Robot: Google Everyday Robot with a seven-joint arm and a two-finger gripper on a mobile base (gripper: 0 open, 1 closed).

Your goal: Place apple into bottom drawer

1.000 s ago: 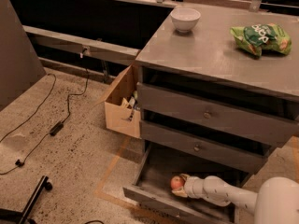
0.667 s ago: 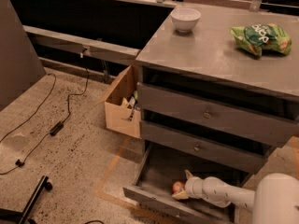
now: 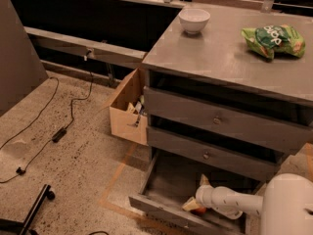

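pincer (image 3: pixel 196 193) spread by apple (image 3: pixel 198 211) — bottom drawer (image 3: pixel 168 177)

You are looking at what seems a robot lab or workshop rather than a home. A plain grey cabinet (image 3: pixel 225 62) stands on a bare speckled floor (image 3: pixel 68 170). Just left of the cabinet sits an open cardboard box (image 3: pixel 124 119) of oddments. Farther left, loose black cables (image 3: pixel 73 109) trail across the floor. Orange tape lines (image 3: pixel 120 173) mark the floor before the cabinet. The robot's gripper (image 3: pixel 197 194) reaches into its pulled-out bottom drawer (image 3: pixel 156 207).
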